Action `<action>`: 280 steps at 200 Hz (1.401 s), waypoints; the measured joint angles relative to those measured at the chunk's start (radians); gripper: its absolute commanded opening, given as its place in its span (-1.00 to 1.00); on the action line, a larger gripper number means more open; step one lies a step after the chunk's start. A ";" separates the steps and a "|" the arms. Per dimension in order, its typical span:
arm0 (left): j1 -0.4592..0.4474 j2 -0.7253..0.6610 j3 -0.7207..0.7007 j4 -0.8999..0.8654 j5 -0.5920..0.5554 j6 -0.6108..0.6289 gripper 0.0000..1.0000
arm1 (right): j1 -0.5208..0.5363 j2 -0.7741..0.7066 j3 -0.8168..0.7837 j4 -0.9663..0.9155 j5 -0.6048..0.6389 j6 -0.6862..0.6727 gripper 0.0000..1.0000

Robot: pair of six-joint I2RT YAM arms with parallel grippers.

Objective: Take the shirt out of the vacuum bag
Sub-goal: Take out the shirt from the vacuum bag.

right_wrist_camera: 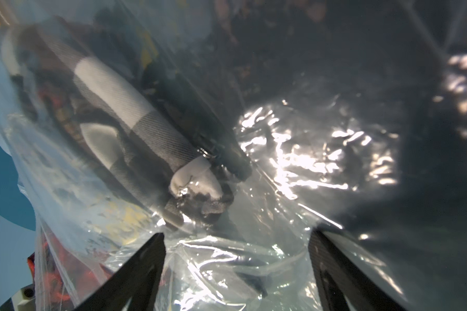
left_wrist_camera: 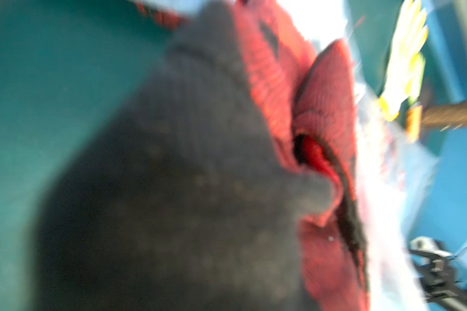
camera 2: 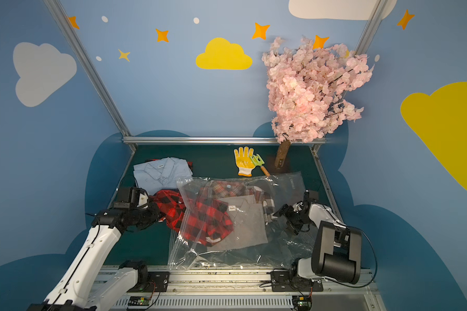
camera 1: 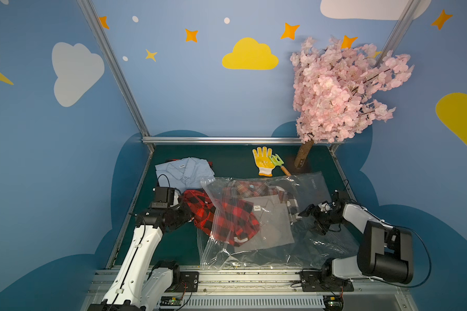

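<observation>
Reaching in from the near rail, the white left arm (camera 1: 143, 247) and right arm (camera 1: 383, 242) work over a green counter (camera 1: 227, 159). The left end effector (camera 1: 191, 215), pressed together, pinches the red-and-black plaid shirt (camera 1: 232, 219), which lies half out of the vacuum bag (camera 1: 318, 249) through the edge nearest that arm. The bag sprawls across the counter's middle. The right end effector (right_wrist_camera: 235, 242), fingers spread wide, sits at the crinkled plastic on the bag's opposite side; contact cannot be told. Inside the bag lie a grey shirt (camera 1: 270, 226) and a faded plaid shirt (camera 1: 248, 188). Beyond are a light-blue shirt (camera 1: 184, 172), a yellow-dotted glove (camera 1: 263, 161), a small green rake (camera 1: 277, 161) and a pink blossom tree (camera 1: 343, 88).
</observation>
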 measured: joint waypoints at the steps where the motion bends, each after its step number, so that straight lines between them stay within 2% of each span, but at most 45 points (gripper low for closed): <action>1: 0.003 0.001 0.002 0.000 0.003 0.002 -0.88 | 0.000 0.001 0.001 0.000 0.000 -0.001 0.71; 24: 0.108 0.013 0.065 -0.002 0.149 0.026 -0.88 | 0.000 0.031 0.026 0.017 -0.001 -0.011 0.70; 44: 0.165 0.012 0.119 -0.003 0.274 0.025 -0.88 | 0.000 0.043 0.039 0.026 -0.006 -0.014 0.70; 95: 0.215 0.022 0.325 -0.005 0.467 0.011 -0.88 | 0.003 0.057 0.052 0.042 -0.009 -0.027 0.70; 147: 0.265 0.120 0.475 0.036 0.568 -0.022 -0.87 | 0.009 0.057 0.052 0.043 -0.009 -0.034 0.69; 280: 0.277 0.674 0.972 0.166 0.634 -0.058 -0.87 | 0.029 0.067 0.058 0.047 -0.011 -0.039 0.68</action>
